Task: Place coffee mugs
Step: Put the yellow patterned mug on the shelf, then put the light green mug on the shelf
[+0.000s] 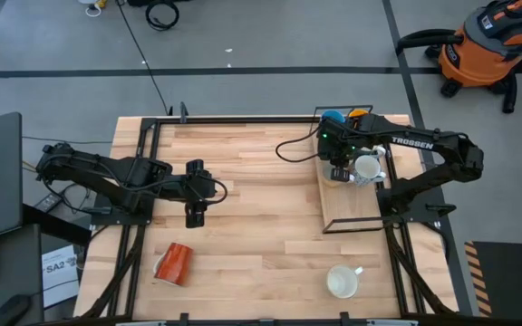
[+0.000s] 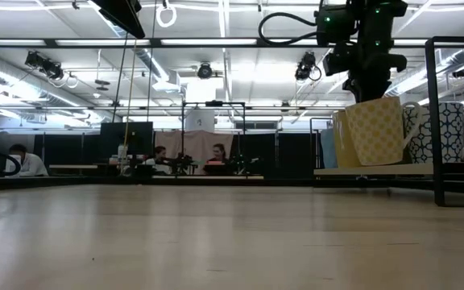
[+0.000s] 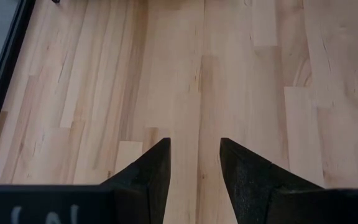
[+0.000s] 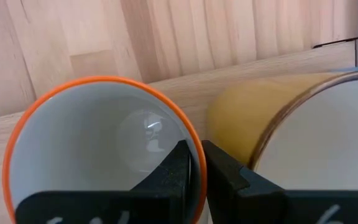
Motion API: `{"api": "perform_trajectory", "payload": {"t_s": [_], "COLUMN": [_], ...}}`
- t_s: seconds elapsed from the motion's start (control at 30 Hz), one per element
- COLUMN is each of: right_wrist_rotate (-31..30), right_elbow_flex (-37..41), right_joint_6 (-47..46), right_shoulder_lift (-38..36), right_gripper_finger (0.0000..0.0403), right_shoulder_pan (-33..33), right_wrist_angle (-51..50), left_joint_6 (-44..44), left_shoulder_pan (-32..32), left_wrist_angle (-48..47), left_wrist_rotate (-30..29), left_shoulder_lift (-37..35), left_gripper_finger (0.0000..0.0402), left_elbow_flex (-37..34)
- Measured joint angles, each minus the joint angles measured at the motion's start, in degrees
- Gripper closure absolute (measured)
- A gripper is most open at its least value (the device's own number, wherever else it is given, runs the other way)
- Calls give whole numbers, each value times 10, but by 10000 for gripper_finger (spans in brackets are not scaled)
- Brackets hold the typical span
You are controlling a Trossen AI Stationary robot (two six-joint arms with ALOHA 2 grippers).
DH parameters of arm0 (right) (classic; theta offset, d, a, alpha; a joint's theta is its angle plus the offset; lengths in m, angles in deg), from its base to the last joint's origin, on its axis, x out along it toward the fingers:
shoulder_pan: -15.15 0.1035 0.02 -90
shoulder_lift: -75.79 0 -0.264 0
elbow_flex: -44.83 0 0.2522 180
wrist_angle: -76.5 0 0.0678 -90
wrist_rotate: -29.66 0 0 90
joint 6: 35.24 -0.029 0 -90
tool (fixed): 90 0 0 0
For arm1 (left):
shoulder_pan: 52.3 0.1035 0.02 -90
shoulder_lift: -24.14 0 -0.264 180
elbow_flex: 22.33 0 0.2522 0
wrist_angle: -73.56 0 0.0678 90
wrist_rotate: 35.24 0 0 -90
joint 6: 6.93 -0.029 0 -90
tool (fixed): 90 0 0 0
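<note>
Right claw (image 4: 194, 171) pinches the wall of a yellow patterned mug with an orange rim (image 4: 101, 149), one finger inside and one outside, at the raised wooden tray (image 1: 347, 210) in the upper right of the high view, just beside the other yellow mug (image 4: 272, 118). To place well: lower straight, keep it off the yellow neighbour, part the fingers only once the base sits flat. Left claw (image 3: 194, 168) hangs spread and empty over bare bench (image 3: 166, 68); red-orange mug (image 1: 173, 263) on its side lower left, white mug (image 1: 342, 282) lower middle-right.
</note>
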Motion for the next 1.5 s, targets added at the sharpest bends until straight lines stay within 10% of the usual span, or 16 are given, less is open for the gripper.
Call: {"api": "perform_trajectory", "payload": {"t_s": [1.5], "right_wrist_rotate": [-23], "right_elbow_flex": [-14], "right_joint_6": [0], "right_shoulder_lift": [0], "right_gripper_finger": [293], "right_shoulder_pan": [3], "right_wrist_angle": [-2], "left_joint_6": [0], "left_shoulder_pan": [0], "left_wrist_angle": [0], "left_wrist_rotate": [0], "left_shoulder_lift": [0], "left_gripper_finger": [257], "left_elbow_flex": [0]}}
